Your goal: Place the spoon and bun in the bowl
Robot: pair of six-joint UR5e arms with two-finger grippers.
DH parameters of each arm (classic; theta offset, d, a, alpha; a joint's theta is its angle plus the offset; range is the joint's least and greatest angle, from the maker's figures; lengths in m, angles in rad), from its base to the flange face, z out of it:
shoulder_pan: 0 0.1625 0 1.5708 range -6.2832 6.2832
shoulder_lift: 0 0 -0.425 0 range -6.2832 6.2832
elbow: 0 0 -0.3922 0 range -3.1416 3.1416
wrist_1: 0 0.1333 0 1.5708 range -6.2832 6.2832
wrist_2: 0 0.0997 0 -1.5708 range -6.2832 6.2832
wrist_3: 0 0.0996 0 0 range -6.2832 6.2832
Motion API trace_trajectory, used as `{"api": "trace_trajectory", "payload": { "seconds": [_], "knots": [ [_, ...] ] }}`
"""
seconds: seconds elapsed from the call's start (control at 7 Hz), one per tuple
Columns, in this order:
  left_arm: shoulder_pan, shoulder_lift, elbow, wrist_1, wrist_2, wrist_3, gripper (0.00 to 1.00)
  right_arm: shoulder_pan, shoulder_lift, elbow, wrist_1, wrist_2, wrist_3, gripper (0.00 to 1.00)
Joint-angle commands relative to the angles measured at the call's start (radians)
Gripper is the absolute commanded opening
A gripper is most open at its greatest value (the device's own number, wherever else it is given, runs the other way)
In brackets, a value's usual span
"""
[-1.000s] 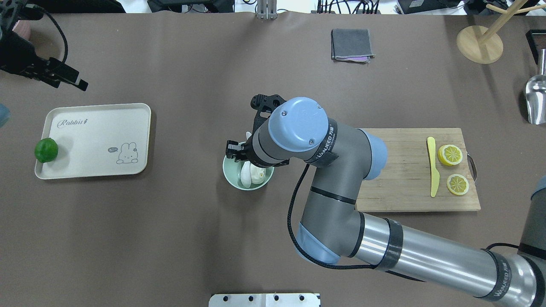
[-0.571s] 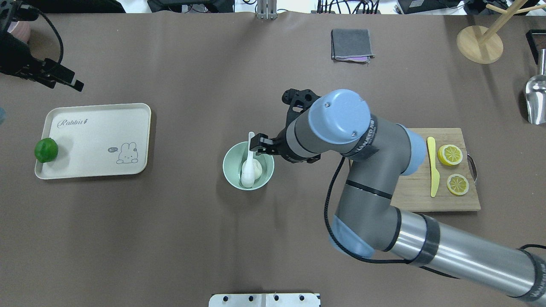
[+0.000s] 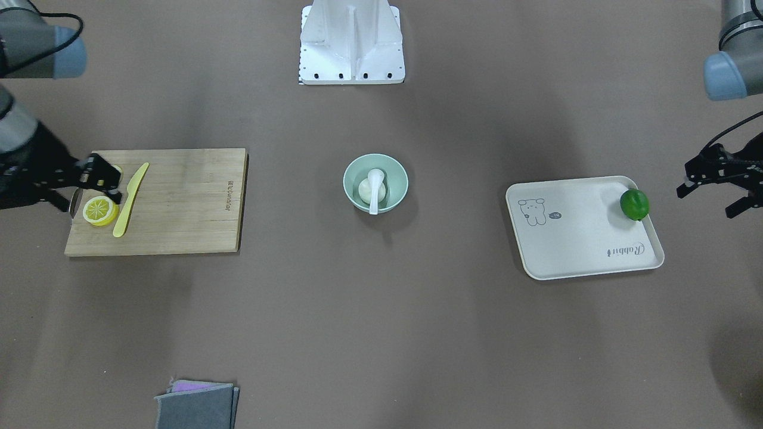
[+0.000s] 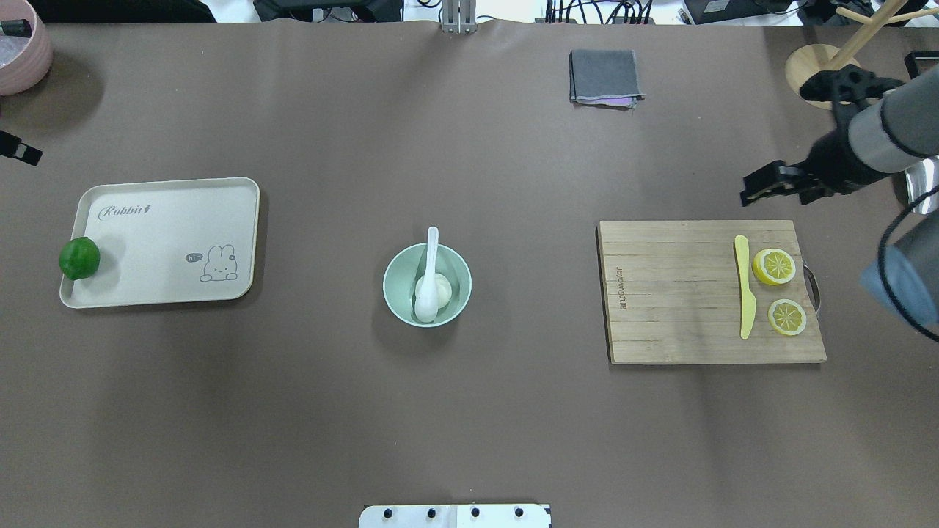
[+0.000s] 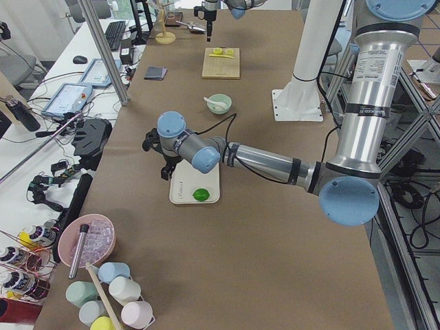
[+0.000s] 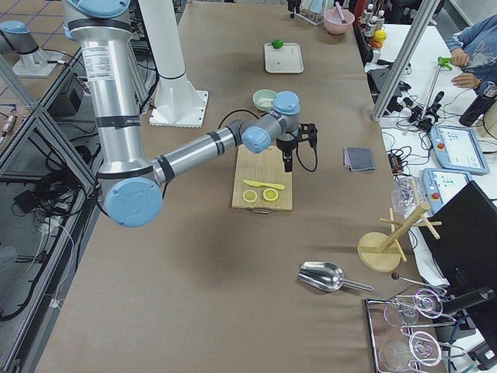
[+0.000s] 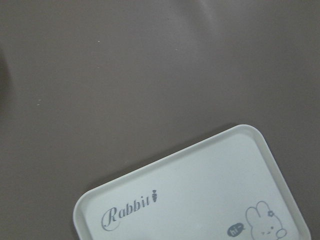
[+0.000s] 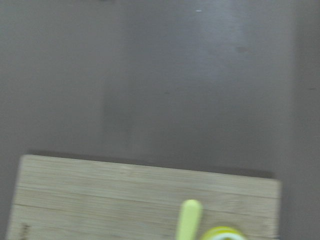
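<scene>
Brown table (image 4: 469, 411): spoon (image 4: 430, 258) and bun (image 4: 442, 289) inside bowl (image 4: 395, 287).

Lime (image 4: 79, 258) at tray (image 4: 169, 220) edge; knife (image 4: 744, 286) w/ lemon slices (image 4: 774, 266) on board (image 4: 675, 293); cloth (image 4: 604, 75) apart.

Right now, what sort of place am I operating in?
Most likely a robotics lab cell staged as a kitchen: the left arm reaching over a brown table, tablets alongside, and food props, a cutting board with lemon slices and a bowl holding bun and spoon.
</scene>
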Motion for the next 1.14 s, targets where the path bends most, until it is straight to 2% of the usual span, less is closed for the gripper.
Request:
{"api": "trace_trajectory", "payload": {
  "seconds": [0.0, 0.14, 0.29, 0.71, 1.0],
  "knots": [
    [-0.075, 0.123, -0.021, 0.0, 0.004, 0.103, 0.99, 0.235, -0.115, -0.099, 0.0, 0.105, -0.392, 1.0],
    [-0.079, 0.127, -0.02, -0.003, 0.066, 0.11, 0.99, 0.303, -0.122, -0.159, -0.002, 0.115, -0.512, 1.0],
    [-0.077, 0.16, -0.024, -0.019, 0.094, 0.113, 0.99, 0.342, -0.123, -0.199, 0.0, 0.115, -0.531, 1.0],
    [-0.085, 0.188, -0.018, -0.017, 0.096, 0.11, 0.99, 0.366, -0.116, -0.259, 0.012, 0.109, -0.53, 1.0],
    [-0.086, 0.188, -0.016, -0.013, 0.097, 0.11, 0.99, 0.366, -0.111, -0.252, 0.018, 0.107, -0.515, 1.0]
  ]
}}
